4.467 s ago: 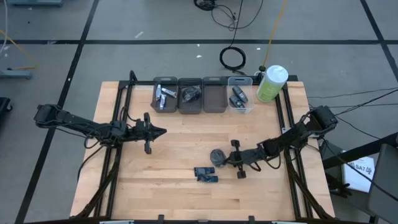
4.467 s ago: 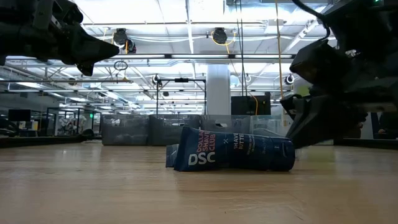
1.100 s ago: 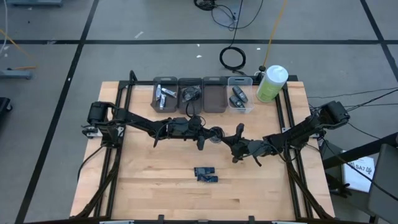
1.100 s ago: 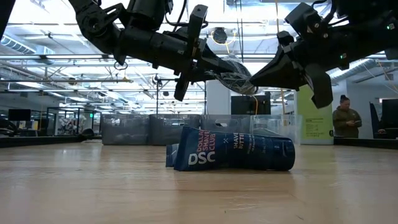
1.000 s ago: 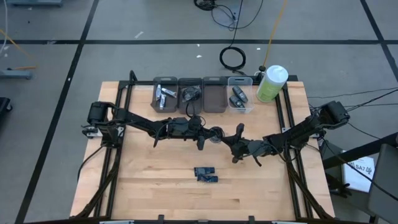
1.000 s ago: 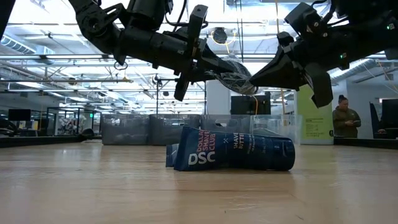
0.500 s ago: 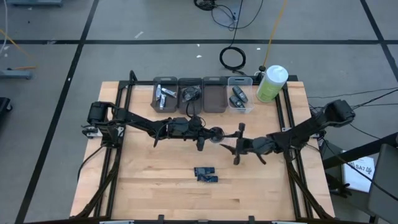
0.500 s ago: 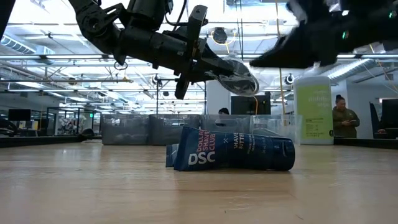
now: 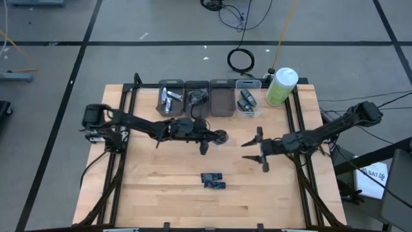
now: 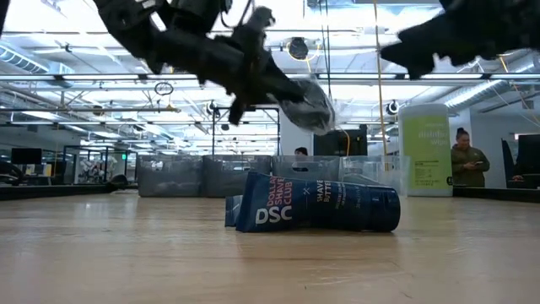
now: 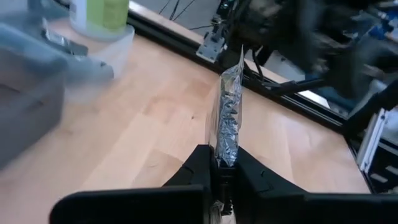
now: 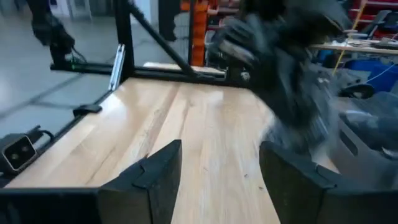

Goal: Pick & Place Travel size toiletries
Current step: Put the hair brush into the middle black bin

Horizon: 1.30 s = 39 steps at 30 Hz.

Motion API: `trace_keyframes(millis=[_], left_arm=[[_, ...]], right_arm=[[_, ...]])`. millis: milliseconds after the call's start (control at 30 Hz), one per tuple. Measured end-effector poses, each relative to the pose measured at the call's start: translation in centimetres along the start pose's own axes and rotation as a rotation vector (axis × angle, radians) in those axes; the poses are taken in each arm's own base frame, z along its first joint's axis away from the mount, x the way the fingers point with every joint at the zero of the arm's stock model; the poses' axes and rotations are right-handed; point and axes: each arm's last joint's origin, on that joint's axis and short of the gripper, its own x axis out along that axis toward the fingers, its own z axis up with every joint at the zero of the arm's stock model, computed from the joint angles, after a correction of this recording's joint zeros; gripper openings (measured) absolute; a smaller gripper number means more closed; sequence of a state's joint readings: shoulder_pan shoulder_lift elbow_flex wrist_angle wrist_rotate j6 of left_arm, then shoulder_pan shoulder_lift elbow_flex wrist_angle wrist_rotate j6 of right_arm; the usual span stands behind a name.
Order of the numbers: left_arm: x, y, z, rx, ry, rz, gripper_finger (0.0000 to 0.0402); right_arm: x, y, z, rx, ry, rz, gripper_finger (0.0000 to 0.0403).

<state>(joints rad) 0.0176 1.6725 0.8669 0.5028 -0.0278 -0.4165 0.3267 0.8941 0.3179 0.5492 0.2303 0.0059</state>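
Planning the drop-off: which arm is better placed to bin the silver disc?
Left. The left gripper is shut on the disc, near the bins. The right gripper is open and empty.

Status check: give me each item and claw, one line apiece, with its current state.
Left claw: shut on silver pouch, above the table.
Silver pouch: held edge-up, off the table.
Right claw: open, empty.
Blue packets: lying on table.
Bins: three with items, one looks empty.
Green bottle: upright, capped.
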Motion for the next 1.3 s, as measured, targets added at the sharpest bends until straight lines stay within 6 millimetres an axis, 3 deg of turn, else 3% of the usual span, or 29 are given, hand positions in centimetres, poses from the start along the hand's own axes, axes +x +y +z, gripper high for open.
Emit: trace_keyframes(millis=[233, 567, 800, 1033, 1300], left_arm=[[-4.9, -2.6, 3.3, 0.149, -0.078, 0.112, 0.0022], [-9.3, -4.0, 4.8, 0.231, -0.107, 0.25, 0.002], [-9.8, -4.5, 4.5, 0.252, -0.094, 0.276, 0.0011], [-9.9, -4.9, 4.2, 0.261, -0.088, 0.29, 0.0011], [-9.9, -4.7, 4.3, 0.259, -0.111, 0.346, 0.002]], right_arm=[[-3.9, -1.5, -2.9, 0.144, -0.198, -0.03, 0.0194], [-5.3, -2.7, -2.5, 0.171, -0.225, 0.034, 0.0188], [-6.6, -3.9, -3.0, 0.168, -0.185, -0.001, 0.0178], [-8.2, -4.8, -2.8, 0.156, -0.257, -0.059, 0.0175], [-8.2, -5.1, -3.0, 0.152, -0.236, -0.101, 0.0174]])
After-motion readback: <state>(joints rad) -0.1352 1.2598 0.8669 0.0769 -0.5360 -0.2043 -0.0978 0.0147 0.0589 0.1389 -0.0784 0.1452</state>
